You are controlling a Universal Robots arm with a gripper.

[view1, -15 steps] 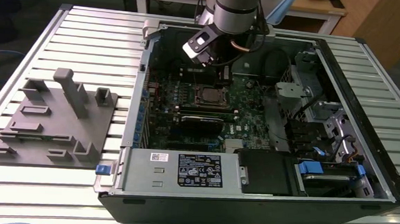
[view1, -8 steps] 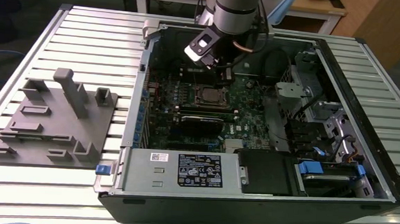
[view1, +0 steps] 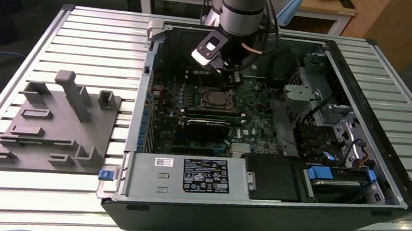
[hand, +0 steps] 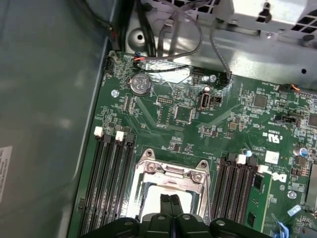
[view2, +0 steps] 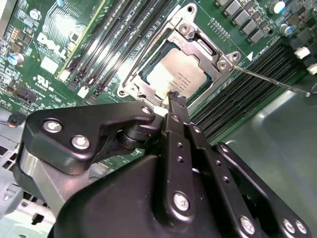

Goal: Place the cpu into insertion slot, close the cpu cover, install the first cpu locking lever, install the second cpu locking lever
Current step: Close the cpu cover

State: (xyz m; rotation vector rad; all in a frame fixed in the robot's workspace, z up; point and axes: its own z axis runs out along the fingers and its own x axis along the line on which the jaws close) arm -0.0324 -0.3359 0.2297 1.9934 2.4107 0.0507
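The gripper (view2: 173, 97) hung just over the one cpu (view2: 185, 74), its two fingers pinched together on nothing, likely to make one narrow pushing tip; the cpu lay in the insertion slot (view2: 128, 89) under the single cpu cover (view2: 198, 45); one locking lever (view2: 270, 81) stuck out unlatched

one cpu (view2: 181, 74), one cpu cover (view2: 196, 44) — one gripper (view2: 174, 98), one computer case (view1: 257, 220).
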